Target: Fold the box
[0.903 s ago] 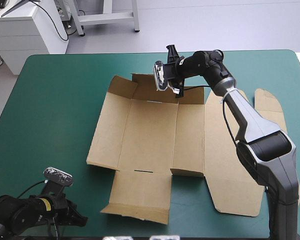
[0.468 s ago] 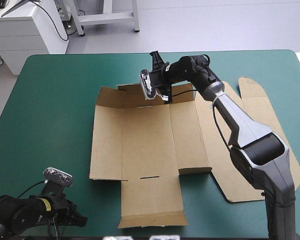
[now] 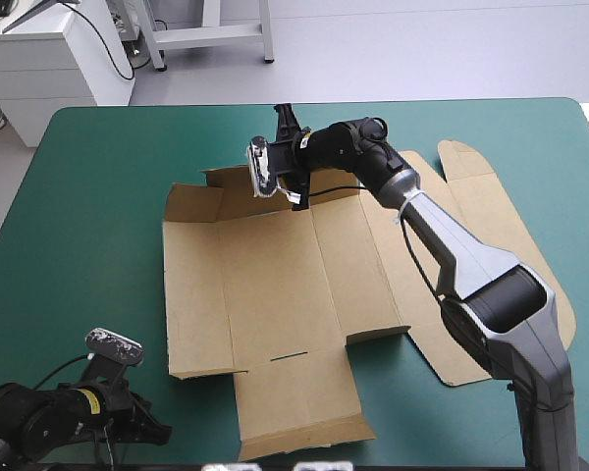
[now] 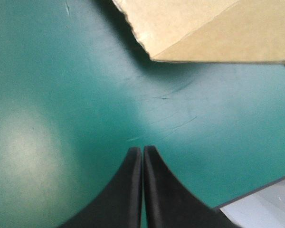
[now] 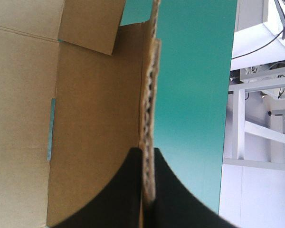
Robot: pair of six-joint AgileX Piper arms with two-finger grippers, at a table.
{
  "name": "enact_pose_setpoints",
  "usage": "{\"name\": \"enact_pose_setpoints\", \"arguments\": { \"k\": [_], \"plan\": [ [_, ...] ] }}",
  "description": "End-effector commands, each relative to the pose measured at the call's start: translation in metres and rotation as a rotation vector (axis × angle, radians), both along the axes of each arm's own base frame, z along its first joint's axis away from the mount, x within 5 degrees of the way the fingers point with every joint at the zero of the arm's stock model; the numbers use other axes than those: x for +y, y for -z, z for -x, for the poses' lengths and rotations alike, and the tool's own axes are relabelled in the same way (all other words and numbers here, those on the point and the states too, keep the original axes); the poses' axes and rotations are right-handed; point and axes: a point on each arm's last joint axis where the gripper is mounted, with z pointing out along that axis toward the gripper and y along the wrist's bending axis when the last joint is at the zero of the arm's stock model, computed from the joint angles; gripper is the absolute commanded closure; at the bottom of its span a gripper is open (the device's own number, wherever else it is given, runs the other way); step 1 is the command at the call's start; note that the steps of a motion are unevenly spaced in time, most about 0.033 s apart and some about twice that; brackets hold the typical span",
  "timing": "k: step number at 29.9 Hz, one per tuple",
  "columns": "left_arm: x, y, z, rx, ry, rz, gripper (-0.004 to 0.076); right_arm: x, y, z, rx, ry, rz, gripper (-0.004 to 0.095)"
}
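Box (image 3: pixel 275 285) dragged leftward w/ right tool (image 5: pixel 147 151) clamped on its far edge (left tool (image 4: pixel 142 148) closed, empty).

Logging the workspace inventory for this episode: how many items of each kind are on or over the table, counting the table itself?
Cut brown cardboard box sheet: 1
Black-fingered end effectors: 2 (left end effector, right end effector)
Table with teal-green cover: 1
Total: 4

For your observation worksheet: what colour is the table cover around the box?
The cover is plain teal-green, seen best in the high view around the brown box.
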Motion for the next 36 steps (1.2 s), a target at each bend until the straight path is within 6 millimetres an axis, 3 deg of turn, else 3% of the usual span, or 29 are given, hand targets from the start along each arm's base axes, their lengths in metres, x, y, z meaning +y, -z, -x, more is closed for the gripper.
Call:
{"name": "enact_pose_setpoints", "arguments": {
  "k": [1, 17, 21, 25, 27, 36],
  "plan": [
    [-0.003, -0.007, -0.004, -0.039, -0.012, 0.033, 0.0731, -0.007, -0.048, 0.009, -0.111, 0.080, -0.111, 0.0929],
    [-0.003, -0.007, -0.004, -0.039, -0.012, 0.033, 0.0731, -0.001, -0.048, 0.014, -0.050, 0.084, -0.167, 0.0905],
    [-0.003, -0.007, -0.004, -0.039, -0.012, 0.033, 0.0731, 0.000, -0.048, 0.014, -0.046, 0.075, -0.175, 0.0744],
    [-0.003, -0.007, -0.004, -0.039, -0.012, 0.033, 0.0731, 0.000, -0.048, 0.014, -0.043, 0.077, -0.177, 0.0379],
    [-0.003, -0.007, -0.004, -0.039, -0.012, 0.033, 0.0731, 0.000, -0.048, 0.014, -0.028, 0.088, -0.189, 0.0262],
    [-0.003, -0.007, -0.004, -0.039, -0.012, 0.033, 0.0731, -0.019, -0.058, 0.027, 0.120, 0.254, -0.144, 0.0252]
  ]
}}
